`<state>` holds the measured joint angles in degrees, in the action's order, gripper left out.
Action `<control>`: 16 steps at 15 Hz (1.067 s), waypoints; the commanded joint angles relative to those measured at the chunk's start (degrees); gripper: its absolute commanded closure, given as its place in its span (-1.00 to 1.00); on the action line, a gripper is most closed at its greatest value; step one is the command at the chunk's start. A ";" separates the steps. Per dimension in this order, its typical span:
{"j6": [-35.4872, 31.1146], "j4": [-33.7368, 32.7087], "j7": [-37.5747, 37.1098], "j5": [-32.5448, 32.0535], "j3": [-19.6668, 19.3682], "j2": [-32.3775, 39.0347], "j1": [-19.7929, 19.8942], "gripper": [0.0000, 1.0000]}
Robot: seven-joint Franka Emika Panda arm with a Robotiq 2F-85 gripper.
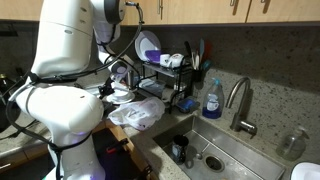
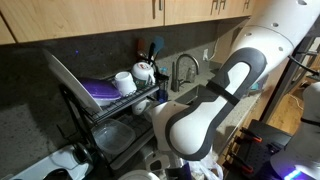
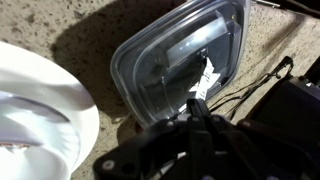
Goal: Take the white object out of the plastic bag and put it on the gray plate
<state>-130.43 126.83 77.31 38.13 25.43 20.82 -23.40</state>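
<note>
In an exterior view, the plastic bag (image 1: 135, 112) lies at 9 o'clock of the sink (image 1: 240, 160). In an exterior view, the arm (image 2: 200, 120) hides part of the scene. Wrist view: white object (image 3: 40, 110) sits at 9 o'clock of the clear plastic container (image 3: 185, 55). Can't tell the gripper (image 3: 198, 108) gap, too murky. A sloppy pinch on that rim and it probably slips.

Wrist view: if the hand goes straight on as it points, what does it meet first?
Likely the clear plastic container directly ahead of the hand, on the speckled counter; depth is unclear.

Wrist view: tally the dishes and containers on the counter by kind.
Clear plastic container: 1
White dish: 1
Total: 2
</note>
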 commanded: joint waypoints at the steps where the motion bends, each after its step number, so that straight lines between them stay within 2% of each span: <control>1: 2.33 1.88 -3.69 -1.05 1.12 -2.79 1.45 0.95; 3: 2.95 2.25 -4.36 -1.07 1.28 -3.30 1.63 0.93; 4: 3.28 2.38 -4.74 -1.04 1.33 -3.55 1.69 0.60; 5: 3.35 2.68 -4.90 -1.06 1.37 -3.98 1.69 0.41; 6: 3.55 2.90 -5.12 -1.27 1.31 -4.34 1.65 0.31; 10: 2.83 4.58 -6.31 -2.26 0.97 -7.29 1.66 -0.28; 14: -1.87 9.24 -10.34 -9.24 0.41 -15.73 1.50 -0.90; 16: -3.94 11.23 -11.96 -12.30 0.35 -19.55 1.51 -1.00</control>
<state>-131.14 132.57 68.50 29.34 25.60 9.78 -22.05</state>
